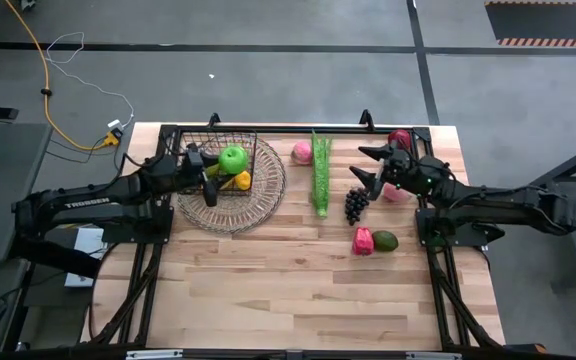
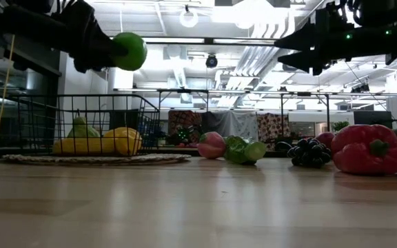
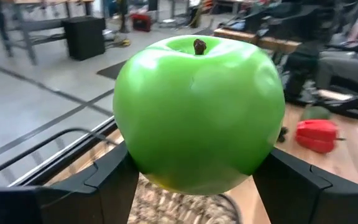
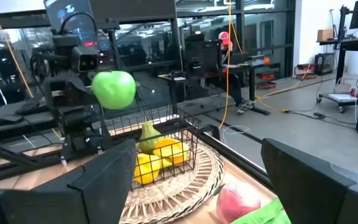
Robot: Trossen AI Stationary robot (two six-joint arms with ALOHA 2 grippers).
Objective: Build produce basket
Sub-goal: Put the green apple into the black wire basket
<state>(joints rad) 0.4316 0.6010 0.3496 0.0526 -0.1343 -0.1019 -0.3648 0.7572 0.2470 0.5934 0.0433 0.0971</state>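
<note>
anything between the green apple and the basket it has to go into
Nothing visible. The left gripper holds the apple in the air above the open-topped basket; only yellow fruit and a pear lie inside, below it.

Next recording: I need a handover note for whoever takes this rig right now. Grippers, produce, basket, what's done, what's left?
Left gripper: shut on the green apple, held above the basket.
Right gripper: open, empty, raised over the table's right side.
Done: yellow fruit and a pear sit in the basket, which stands on the wicker tray.
Left: drop the apple; then peach, green stalk, grapes, red pepper, avocado.
</note>
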